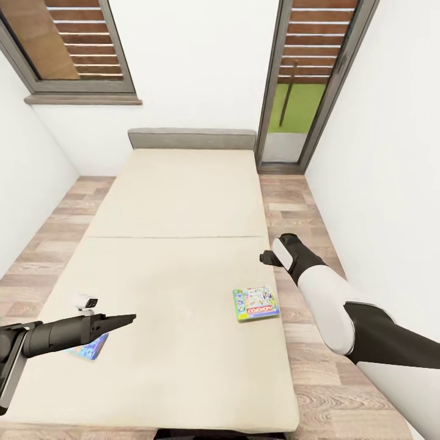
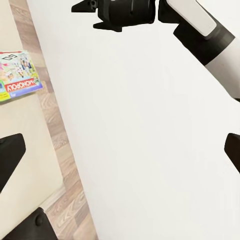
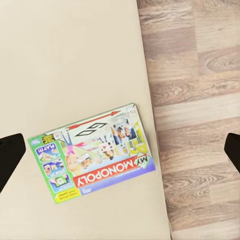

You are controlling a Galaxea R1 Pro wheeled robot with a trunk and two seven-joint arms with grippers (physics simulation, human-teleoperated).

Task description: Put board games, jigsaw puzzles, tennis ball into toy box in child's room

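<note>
Two board games lay on the bed [image 1: 183, 201]. One, the Monopoly box [image 1: 256, 304], rested flat near the mattress edge on the robot's right, below and just ahead of the right gripper [image 1: 266, 258], apart from it and not touching. The other, a blue box [image 1: 89, 351], lay near the left edge of the mattress, directly under the left gripper [image 1: 125, 319] and partly hidden by that arm, so its cover could not be read.

Right wrist view: the Monopoly box [image 3: 92, 152] sat midway between the two fingertips [image 3: 10, 157], which stood wide apart at the frame's sides (jaws open), with one corner of the box near the mattress edge beside the wooden floor [image 3: 200, 100].

Left wrist view: the left fingertips [image 2: 11, 157] were likewise spread wide, and the camera looked across at the white wall [image 2: 150, 150], the right gripper [image 2: 85, 7] and the Monopoly box [image 2: 19, 75]; the blue box did not register here.

Head view alone gave the room: one bed with a grey headboard [image 1: 192, 139], one window [image 1: 67, 49] and one glazed door [image 1: 308, 85].
</note>
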